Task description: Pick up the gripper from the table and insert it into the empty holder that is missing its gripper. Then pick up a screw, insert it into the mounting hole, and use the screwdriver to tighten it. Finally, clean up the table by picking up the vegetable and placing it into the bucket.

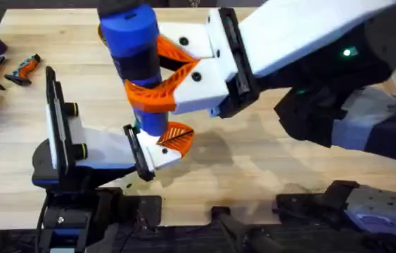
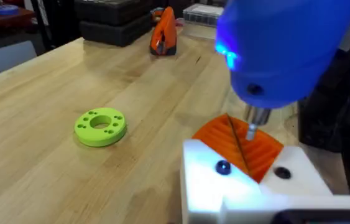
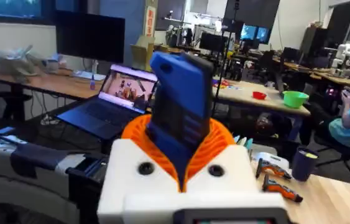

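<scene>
I see a light wooden worktop (image 1: 268, 176) with a plain grain. A lime-green disc with holes (image 2: 101, 127) lies flat on it. Well beyond the disc, toward the far edge, an orange-and-black tool (image 2: 163, 32) stands on the wood, with dark cases (image 2: 109, 22) just beside it. Two small orange-and-black pieces (image 1: 15, 68) lie near the worktop's left end.

Blue screwdriver (image 1: 136, 49) (lime-green disc (image 2: 101, 127))

wooden table (image 1: 275, 169), laptop (image 3: 109, 102) on desk
</scene>
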Tool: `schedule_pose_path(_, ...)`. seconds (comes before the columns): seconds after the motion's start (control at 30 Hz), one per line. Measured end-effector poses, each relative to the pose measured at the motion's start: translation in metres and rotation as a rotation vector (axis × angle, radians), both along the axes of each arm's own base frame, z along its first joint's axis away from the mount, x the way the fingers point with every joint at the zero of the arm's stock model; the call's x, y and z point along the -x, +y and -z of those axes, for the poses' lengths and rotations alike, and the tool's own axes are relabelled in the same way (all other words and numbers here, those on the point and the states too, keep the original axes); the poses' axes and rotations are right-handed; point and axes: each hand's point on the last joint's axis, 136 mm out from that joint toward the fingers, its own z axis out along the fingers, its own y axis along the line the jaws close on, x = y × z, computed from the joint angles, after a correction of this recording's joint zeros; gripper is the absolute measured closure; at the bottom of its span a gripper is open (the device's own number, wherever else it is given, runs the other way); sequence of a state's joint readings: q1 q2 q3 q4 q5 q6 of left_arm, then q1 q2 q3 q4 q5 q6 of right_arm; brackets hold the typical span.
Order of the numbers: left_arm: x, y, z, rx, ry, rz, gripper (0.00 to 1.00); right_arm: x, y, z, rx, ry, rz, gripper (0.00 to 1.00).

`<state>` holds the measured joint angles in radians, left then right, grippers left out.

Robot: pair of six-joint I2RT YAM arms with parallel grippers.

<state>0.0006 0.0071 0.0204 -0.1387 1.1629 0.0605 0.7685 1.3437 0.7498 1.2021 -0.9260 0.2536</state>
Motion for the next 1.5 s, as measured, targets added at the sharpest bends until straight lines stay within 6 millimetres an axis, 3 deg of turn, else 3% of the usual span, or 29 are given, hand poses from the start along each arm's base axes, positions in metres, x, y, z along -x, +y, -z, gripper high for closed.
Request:
schedule_pose_path(0.57,0.000,0.000,0.000,0.000,0.000,0.000,0.997,-0.004,0.004,0.007,0.013,-0.001,0.006,0.975)
schedule_pose_path(0.8,0.000,0.000,0.000,0.000,0.000,0.000,0.997,-0.010,0.009,0.019,0.036,0.021,0.006,0.975)
schedule_pose_path(1.5,0.000,0.000,0.000,0.000,0.000,0.000,0.997,-0.010,0.009,0.019,0.032,0.003,0.011,0.975)
